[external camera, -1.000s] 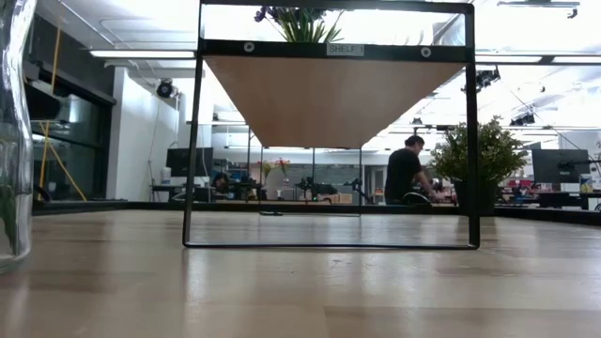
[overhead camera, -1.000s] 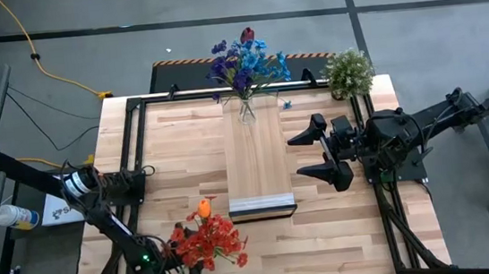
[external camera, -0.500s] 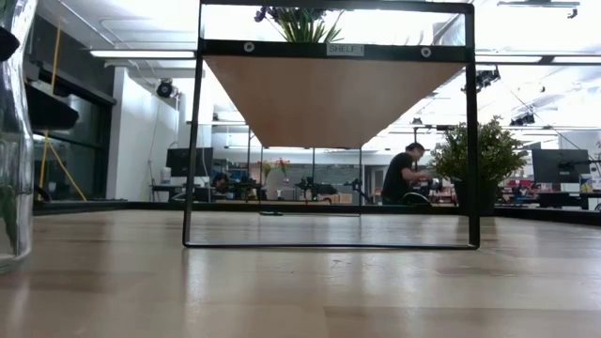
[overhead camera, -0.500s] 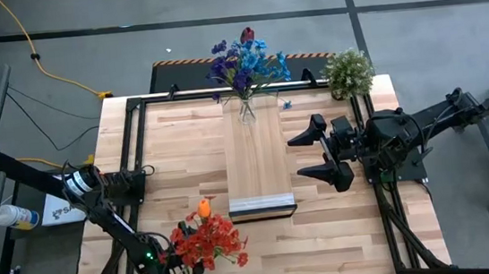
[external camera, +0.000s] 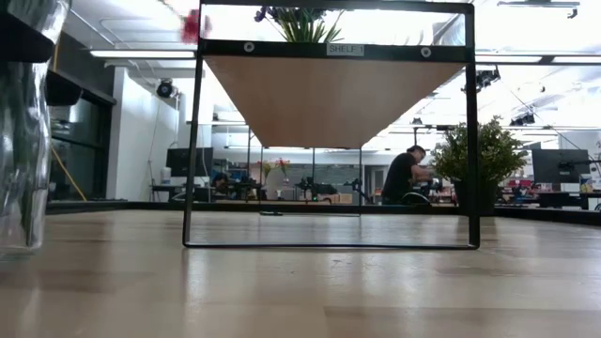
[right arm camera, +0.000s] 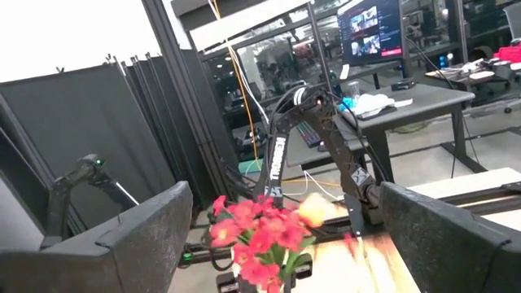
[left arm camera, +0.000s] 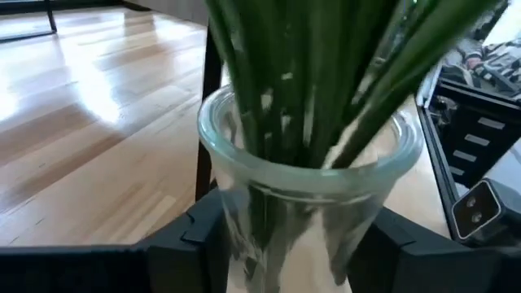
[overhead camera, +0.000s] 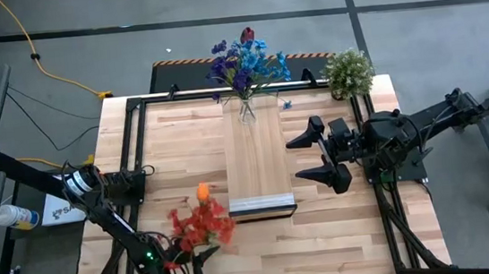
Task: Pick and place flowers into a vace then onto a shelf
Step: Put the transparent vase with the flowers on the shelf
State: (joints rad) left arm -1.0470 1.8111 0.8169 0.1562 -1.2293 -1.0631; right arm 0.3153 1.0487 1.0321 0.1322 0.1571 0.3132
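Two bunches of flowers show from above. The red and orange flowers (overhead camera: 201, 227) stand in a glass vase (left arm camera: 309, 175) at the near left of the tabletop (overhead camera: 184, 161), and my left gripper (overhead camera: 187, 261) is clamped on that vase. My left wrist view shows the grip best: my dark fingers (left arm camera: 207, 236) press the glass on both sides, with green stems packed inside the rim. The low view catches the vase wall and my fingers at its edge, the vase still on the wood. A blue and purple bunch (overhead camera: 242, 65) sits in its own glass at the far end of the shelf (overhead camera: 258, 158). My right gripper (overhead camera: 323, 156) waits beside the shelf, fingers spread wide, facing the red bunch. A potted plant (overhead camera: 348, 71) stands at the far right corner.
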